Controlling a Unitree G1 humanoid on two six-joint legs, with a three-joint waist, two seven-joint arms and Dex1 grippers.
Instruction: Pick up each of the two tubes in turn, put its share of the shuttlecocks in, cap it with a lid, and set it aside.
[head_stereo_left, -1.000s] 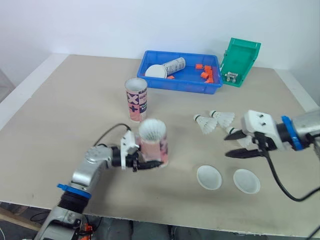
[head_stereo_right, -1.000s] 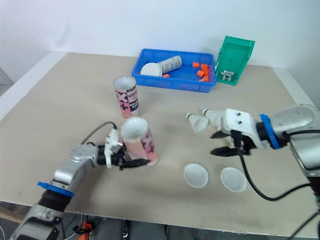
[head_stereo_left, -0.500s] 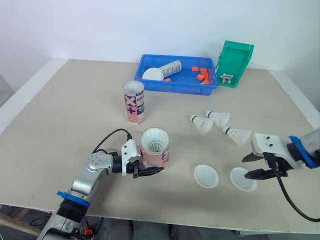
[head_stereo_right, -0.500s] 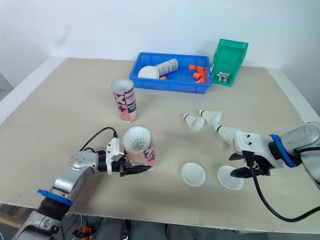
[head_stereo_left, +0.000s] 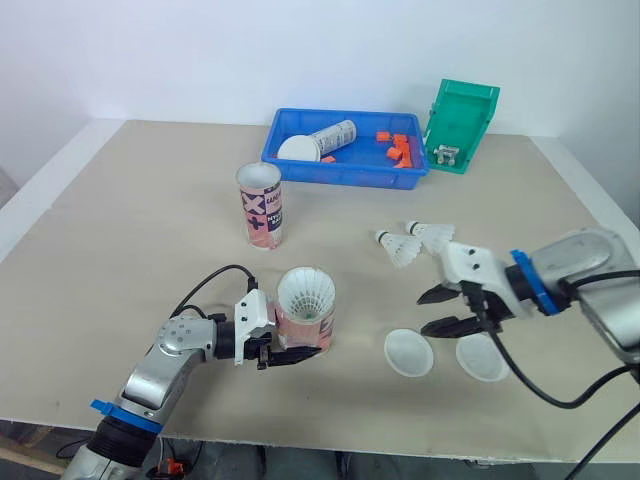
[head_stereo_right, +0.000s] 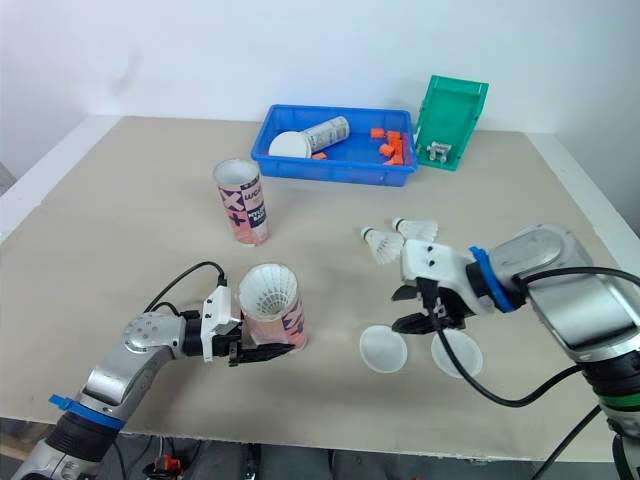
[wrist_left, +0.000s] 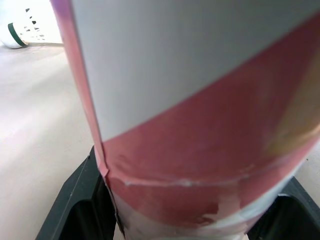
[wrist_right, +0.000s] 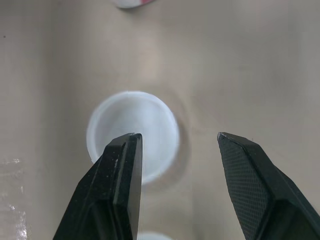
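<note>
Right gripper (head_stereo_left: 424, 313), fingers apart, hovers just above the left-hand white round plastic lid (head_stereo_left: 408, 352), which lies flat below it. The upright pink-and-white cardboard tube (head_stereo_left: 305, 327), holding a white feathered shuttlecock (head_stereo_left: 305, 292), stands well to the left, clamped at its base by the left gripper (head_stereo_left: 292, 350).

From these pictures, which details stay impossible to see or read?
1. Number of shuttlecocks in the held tube: eye views, its wall hides all below the top one.
2. The second lid: right wrist view, the picture edge cuts off nearly all of it.
3. The metal parts in the green bin: eye views, too small to identify.
</note>
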